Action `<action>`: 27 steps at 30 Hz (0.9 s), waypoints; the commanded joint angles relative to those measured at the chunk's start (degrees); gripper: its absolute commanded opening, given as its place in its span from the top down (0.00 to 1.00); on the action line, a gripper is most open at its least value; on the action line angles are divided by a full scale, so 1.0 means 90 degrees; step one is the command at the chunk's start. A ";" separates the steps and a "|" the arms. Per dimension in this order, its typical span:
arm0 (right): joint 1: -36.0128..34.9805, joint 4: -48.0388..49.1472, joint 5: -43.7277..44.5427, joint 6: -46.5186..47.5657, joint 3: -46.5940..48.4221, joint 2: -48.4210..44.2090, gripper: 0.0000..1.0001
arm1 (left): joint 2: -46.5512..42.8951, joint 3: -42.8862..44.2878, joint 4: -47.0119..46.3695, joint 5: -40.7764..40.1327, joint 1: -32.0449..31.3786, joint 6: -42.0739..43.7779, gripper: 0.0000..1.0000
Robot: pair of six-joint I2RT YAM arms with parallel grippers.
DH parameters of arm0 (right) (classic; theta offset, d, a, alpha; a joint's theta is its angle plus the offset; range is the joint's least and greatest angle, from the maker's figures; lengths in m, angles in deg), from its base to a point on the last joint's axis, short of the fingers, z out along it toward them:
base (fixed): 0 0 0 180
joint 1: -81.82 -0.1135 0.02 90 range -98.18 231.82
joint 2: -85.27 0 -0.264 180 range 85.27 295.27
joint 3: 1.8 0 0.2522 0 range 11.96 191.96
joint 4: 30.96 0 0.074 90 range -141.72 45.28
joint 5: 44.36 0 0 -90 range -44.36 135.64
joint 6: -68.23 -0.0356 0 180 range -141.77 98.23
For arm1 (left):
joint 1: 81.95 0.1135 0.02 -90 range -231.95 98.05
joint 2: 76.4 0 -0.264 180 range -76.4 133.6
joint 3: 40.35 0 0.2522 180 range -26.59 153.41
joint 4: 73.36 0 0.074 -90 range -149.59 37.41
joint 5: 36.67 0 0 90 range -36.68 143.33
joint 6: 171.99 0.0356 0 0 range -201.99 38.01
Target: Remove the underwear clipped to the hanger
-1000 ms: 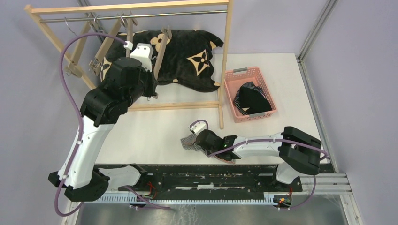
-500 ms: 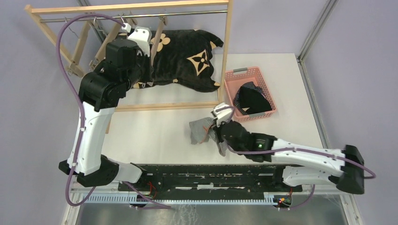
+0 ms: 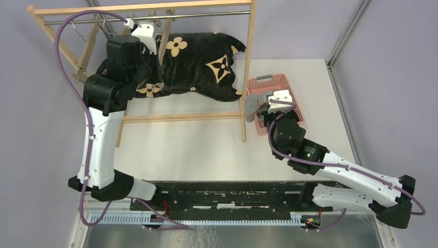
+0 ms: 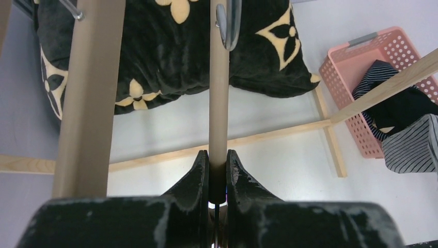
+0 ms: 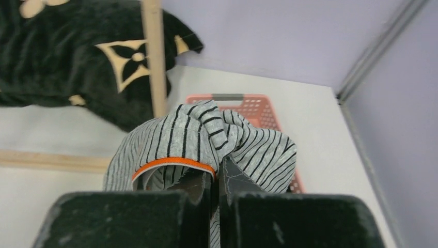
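My right gripper [image 5: 217, 178] is shut on the grey-white striped underwear [image 5: 206, 134], which has an orange waistband edge. It holds this piece over the left rim of the pink basket [image 3: 258, 81]; the piece also shows in the top view [image 3: 253, 103]. The navy striped piece [image 4: 379, 70] and the plain black piece [image 4: 403, 106] lie in the basket. My left gripper [image 4: 218, 157] is shut on the wooden bar of a hanger [image 4: 218, 103], held up near the rack's rail. No cloth shows on this hanger.
The wooden rack [image 3: 249, 62] stands at the back with a metal rail [image 3: 206, 15] and more hangers [image 3: 98, 36] at its left. A big black cushion with tan flowers [image 3: 206, 57] lies under it. The rack's right post stands next to the basket.
My right arm has carried the grey striped underwear from the table's near middle up and right to the basket. My left gripper has risen with the hanger towards the rail.
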 commanded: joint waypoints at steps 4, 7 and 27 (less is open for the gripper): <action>0.1574 0.0118 -0.0644 0.0016 0.0334 0.0284 0.99 | -0.0353 0.0101 -0.0833 0.0154 0.0033 0.0189 0.97; 0.1985 0.0135 -0.0977 -0.0135 0.0300 0.0606 0.99 | -0.0468 0.0026 -0.0943 0.0095 0.0033 0.0163 0.97; 0.3225 0.0311 -0.2248 -0.0990 0.0132 0.1878 0.99 | 0.0037 0.0092 -0.1343 -0.0068 0.0185 0.0183 0.97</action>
